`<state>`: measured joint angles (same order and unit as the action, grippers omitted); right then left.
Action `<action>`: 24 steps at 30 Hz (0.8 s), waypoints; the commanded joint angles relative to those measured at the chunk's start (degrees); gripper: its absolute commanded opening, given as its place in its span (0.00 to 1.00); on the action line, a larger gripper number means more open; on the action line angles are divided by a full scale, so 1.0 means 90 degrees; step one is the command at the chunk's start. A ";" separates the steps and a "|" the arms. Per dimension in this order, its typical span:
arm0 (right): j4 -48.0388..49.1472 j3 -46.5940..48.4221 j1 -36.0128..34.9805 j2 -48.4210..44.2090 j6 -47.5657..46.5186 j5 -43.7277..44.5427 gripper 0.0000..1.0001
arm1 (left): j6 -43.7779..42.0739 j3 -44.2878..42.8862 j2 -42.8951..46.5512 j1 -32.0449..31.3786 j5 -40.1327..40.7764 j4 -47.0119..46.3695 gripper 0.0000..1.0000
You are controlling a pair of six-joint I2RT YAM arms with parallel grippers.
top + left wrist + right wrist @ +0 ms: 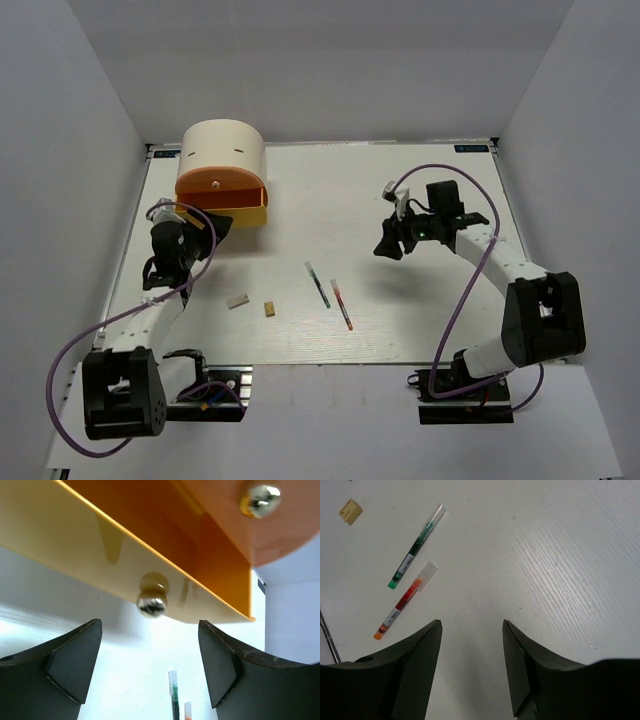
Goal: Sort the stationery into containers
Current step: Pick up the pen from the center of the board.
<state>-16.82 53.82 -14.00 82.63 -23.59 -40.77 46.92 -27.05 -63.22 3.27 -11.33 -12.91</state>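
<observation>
Grippers are hovering open, empty: left gripper [150, 630] at yellow half-round tray's [60, 535] metal knob [151, 604]; right gripper [471, 627] likely descending next on thin green pen [415, 547], ten o'clock.

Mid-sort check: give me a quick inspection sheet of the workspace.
Surface: white table.
Job's things: cream drum with orange tray and yellow tray far left; green pen, red pen, grey block, tan block loose mid-table.
Clutter: nothing seen.
Grippers: left gripper open, empty, facing the yellow tray's knob; right gripper open, empty, over bare table.
Cables: purple cable looping along each arm, clear of the stationery.
Surroundings: plain white walls.
</observation>
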 commanded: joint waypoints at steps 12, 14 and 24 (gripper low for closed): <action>-0.0964 0.0846 -0.1909 0.1043 0.0823 0.1423 0.30 | -0.0799 -0.0451 0.2220 -0.0080 -0.0030 0.3824 0.88; -0.0992 0.0991 -0.2086 0.1266 0.1019 0.1891 0.34 | -0.0799 -0.0559 0.2093 -0.0080 -0.0030 0.4593 0.86; -0.1080 0.1373 -0.3200 0.1971 0.1928 0.3152 0.44 | -0.0398 -0.0501 0.2493 -0.0080 0.0195 0.5418 0.86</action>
<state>-26.02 64.34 -41.25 100.16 -9.93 -17.47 42.06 -30.79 -42.30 2.76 -9.87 33.04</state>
